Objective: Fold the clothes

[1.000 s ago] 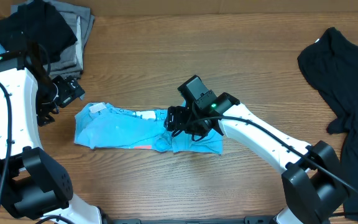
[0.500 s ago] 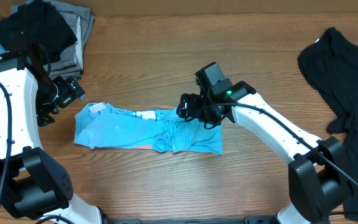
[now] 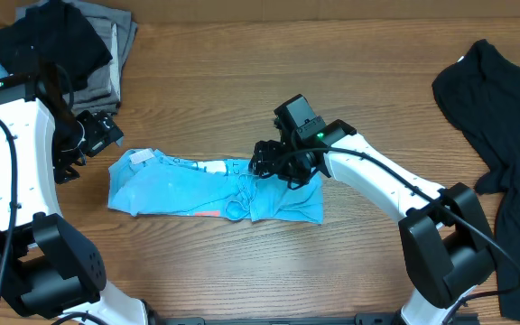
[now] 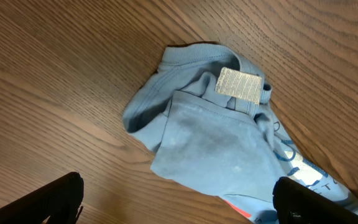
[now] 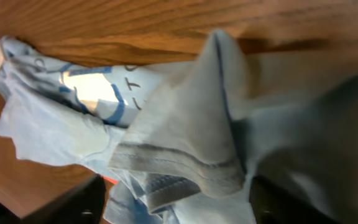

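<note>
The light blue T-shirt [image 3: 188,190] lies folded into a long strip across the table's middle, collar and label at its left end, white lettering along its top edge, an orange-red mark at its lower edge. It also shows in the left wrist view [image 4: 222,143] and the right wrist view [image 5: 185,137]. My right gripper [image 3: 273,169] is open, low over the strip's right part, with bunched shirt fabric below its fingers [image 5: 179,202]. My left gripper [image 3: 69,155] is open and empty, just left of the collar end [image 4: 176,199].
A pile of grey and black folded garments [image 3: 84,45] lies at the back left. A black garment [image 3: 499,117] is spread at the right edge. Bare wooden table [image 3: 242,72] shows behind and in front of the shirt.
My right gripper lifted off the shirt's right part, went back and right, then came back left and down over it. The left arm has not moved.
</note>
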